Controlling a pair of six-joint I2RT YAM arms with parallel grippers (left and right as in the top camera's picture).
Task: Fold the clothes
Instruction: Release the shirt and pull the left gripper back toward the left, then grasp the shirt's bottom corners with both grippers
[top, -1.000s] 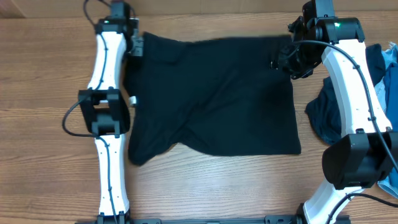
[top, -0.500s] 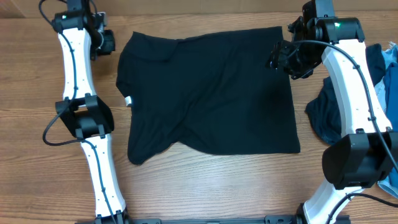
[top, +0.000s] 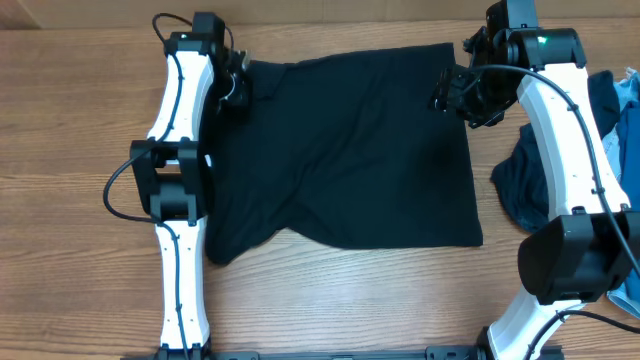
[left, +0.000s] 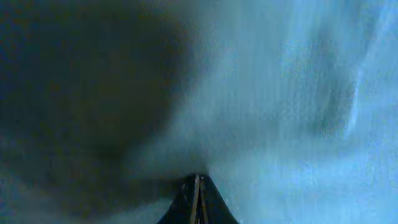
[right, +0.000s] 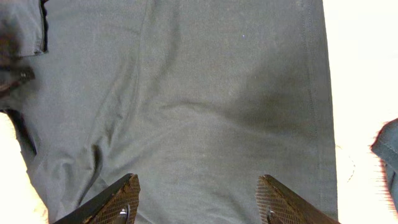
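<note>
Left tool (left: 196, 180): I am seeing its fingertips pressing together over blurred dark cloth, and I cannot tell whether any fabric is caught between them. From overhead it is sitting at the far left corner of the T-shirt (top: 350, 150). Right tool (right: 198, 180): its fingers are standing spread, hovering above the shirt near its far right corner. The T-shirt is lying flat on the worktop (top: 80, 250) between both arms, its near left edge rumpled. A dark blue garment (top: 518, 185) is lying heaped beside the right arm, with pale blue denim (top: 630, 95) just past it.
</note>
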